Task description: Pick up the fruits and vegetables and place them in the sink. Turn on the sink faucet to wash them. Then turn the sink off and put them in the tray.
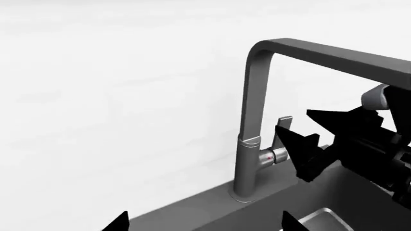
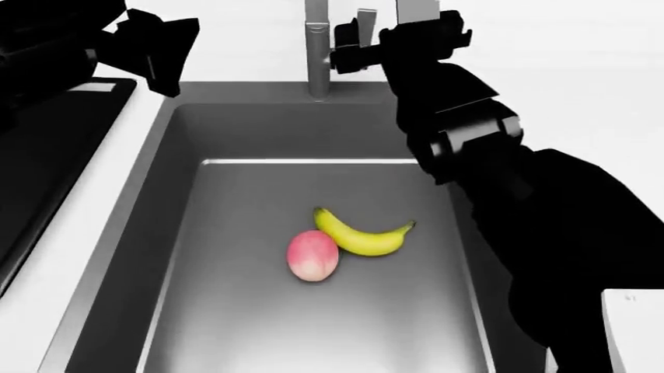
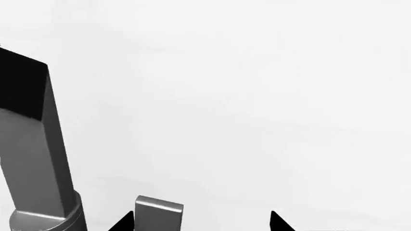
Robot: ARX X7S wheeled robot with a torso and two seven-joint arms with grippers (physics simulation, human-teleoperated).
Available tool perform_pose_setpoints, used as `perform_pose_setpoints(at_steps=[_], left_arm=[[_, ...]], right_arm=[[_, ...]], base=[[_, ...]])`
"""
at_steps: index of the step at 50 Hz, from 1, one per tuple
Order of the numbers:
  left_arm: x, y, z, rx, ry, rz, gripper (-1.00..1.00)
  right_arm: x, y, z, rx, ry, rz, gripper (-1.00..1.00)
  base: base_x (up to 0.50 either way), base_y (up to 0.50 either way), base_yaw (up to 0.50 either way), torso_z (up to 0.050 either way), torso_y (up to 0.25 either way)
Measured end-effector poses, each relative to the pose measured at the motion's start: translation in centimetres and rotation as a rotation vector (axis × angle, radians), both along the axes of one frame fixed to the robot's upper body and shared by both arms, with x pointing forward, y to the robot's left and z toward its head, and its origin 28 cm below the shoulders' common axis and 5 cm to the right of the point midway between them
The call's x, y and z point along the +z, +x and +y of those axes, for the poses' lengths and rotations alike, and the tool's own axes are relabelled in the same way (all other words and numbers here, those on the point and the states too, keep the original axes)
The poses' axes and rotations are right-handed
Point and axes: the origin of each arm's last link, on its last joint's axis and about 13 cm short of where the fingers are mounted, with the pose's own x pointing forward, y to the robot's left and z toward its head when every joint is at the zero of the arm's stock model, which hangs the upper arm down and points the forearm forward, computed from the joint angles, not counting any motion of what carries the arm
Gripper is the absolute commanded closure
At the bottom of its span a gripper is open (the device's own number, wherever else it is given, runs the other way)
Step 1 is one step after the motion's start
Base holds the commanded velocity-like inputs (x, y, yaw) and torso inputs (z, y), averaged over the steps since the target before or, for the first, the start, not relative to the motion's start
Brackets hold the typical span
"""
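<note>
The yellow banana [image 2: 363, 237] and the pink peach [image 2: 312, 255] lie side by side on the floor of the dark grey sink [image 2: 186, 155]. The steel sink faucet [image 2: 319, 47] [image 1: 253, 120] rises behind the basin. Its small side lever [image 1: 283, 128] [image 3: 159, 214] stands between the fingers of my right gripper [image 2: 353, 37] [image 3: 201, 224], close to one fingertip. That gripper is open. My left gripper [image 2: 155, 47] [image 1: 204, 226] hovers open and empty over the sink's back left corner. I see no water running.
A flat black panel [image 2: 42, 171] lies on the white counter left of the sink; I cannot tell whether it is the tray. My right arm [image 2: 487, 171] stretches over the sink's right side. A white wall stands behind the faucet.
</note>
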Motion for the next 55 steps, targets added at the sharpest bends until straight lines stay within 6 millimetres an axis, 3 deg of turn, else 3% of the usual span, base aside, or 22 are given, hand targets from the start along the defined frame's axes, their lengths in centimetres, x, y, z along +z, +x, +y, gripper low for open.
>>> perform_pose_setpoints(at_steps=[16,38,41,48,55], left_arm=[[0.3,-1.4,1.2,0.05,0.018,-0.001,-1.0],[0.3,-1.6,1.2,0.061,0.032,-0.008,-1.0],[0.3,-1.5,1.2,0.06,0.034,-0.008,-1.0],[0.3,-1.5,1.0,0.054,0.036,-0.011,-1.0],[0.3,-1.4,0.8,0.045,0.034,-0.013,-1.0]], right_arm=[[0.4,0.0,-0.1,-0.007,0.057,0.0,-1.0],[0.6,0.0,-0.1,-0.01,0.071,-0.004,-1.0],[0.3,0.1,-0.3,-0.093,0.093,-0.022,-1.0],[-0.3,-0.8,2.4,-0.259,0.064,-0.052,-1.0],[-1.8,-1.2,2.9,-0.297,0.002,-0.132,-1.0]], base=[[0.0,0.0,0.0,0.0,0.0],[0.0,0.0,0.0,0.0,0.001],[0.0,0.0,0.0,0.0,0.0],[0.0,0.0,0.0,0.0,0.0],[0.0,0.0,-0.01,0.0,-0.006]])
